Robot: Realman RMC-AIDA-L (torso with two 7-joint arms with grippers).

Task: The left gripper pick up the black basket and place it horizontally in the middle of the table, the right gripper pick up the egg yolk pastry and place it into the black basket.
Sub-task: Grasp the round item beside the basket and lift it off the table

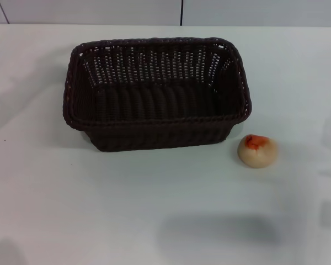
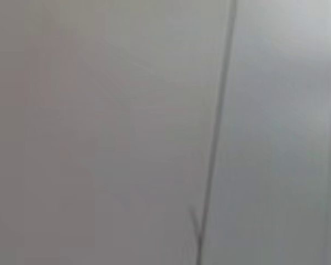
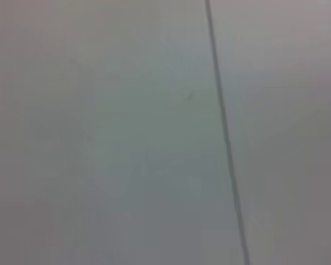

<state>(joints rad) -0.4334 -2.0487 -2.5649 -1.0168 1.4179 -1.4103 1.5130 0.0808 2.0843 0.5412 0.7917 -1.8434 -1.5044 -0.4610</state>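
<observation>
Here we find the black basket (image 1: 157,94) lengthwise toward the far edge of the worktop (image 1: 99,210), the egg yolk pastry (image 1: 257,150) just beside its near right corner. Neither tool shows, so we cannot tell their state. The basket looks light and stiff; we'd take its rim. The pastry seems soft and crumbly.

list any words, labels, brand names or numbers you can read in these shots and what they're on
None: no text can be read in any view.
The black basket is plain woven wicker, with no tag or label showing.
The egg yolk pastry has only an orange-red patch on top, no stamp or wrapper.
The table is bare white, without markings.
Both wrist views show only a plain pale surface crossed by a dark seam line, with no lettering.
</observation>
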